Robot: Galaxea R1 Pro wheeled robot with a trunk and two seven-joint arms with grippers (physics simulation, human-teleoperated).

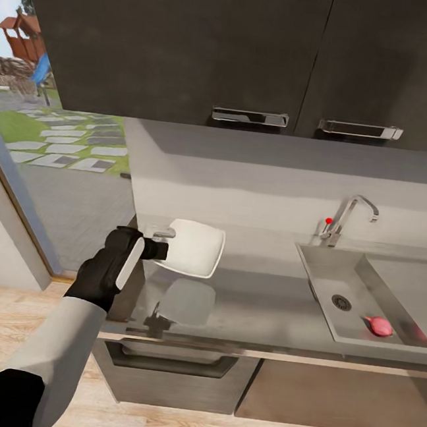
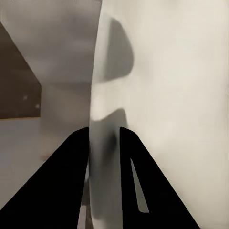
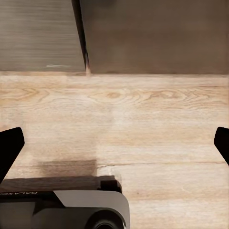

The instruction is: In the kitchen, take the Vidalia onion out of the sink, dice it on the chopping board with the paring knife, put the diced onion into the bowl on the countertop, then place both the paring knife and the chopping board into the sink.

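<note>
We have our left claw (image 1: 164, 242) clamped on the rim of the bowl (image 1: 196, 248), held tilted above the counter (image 1: 263, 305), our right claw (image 3: 114, 143) spread wide over the floor, while the Vidalia onion (image 1: 380, 326) lies uncut in the sink (image 1: 338, 281), so nearly everything remains.

No text can be read; faint pale lettering on the robot base (image 3: 28, 193) is too blurred
</note>
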